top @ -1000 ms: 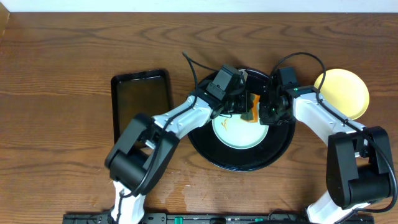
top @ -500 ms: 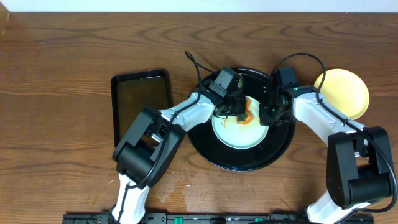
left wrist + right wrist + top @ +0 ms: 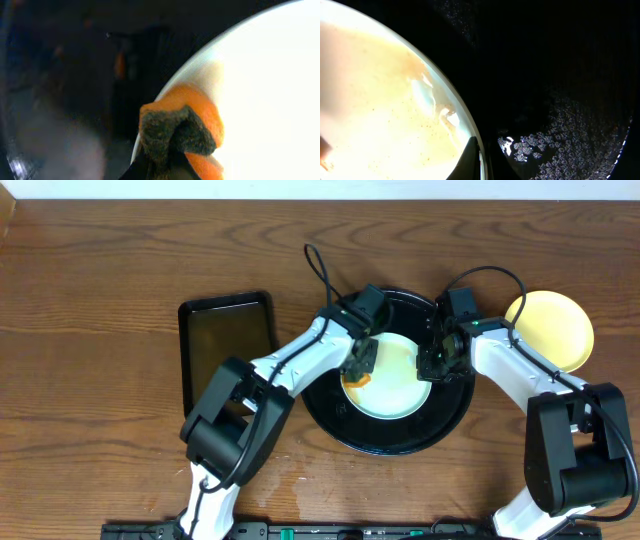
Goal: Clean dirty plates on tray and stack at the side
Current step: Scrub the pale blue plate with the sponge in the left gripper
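On tray (image 3: pixel 385 442), plate (image 3: pixel 402 392) under left tool's (image 3: pixel 360 365) sponge (image 3: pixel 175 132)

Wood-grain table (image 3: pixel 100 280). Dark rectangular tray (image 3: pixel 226 340) sits left of centre (rounded corners, glossy). Orange sponge (image 3: pixel 175 132) is folded, dark scouring face out.

wood table (image 3: pixel 100 260) | rnd blk tray (image 3: pixel 390 448) ctr | rect dark tray (image 3: pixel 225 345) L | yellow plate (image 3: pixel 555 325) R, near rnd tray

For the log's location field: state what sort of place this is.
Probably a robotics lab bench, not a kitchen: two robot arms at a wooden table, sponge on a plate in a black tray.
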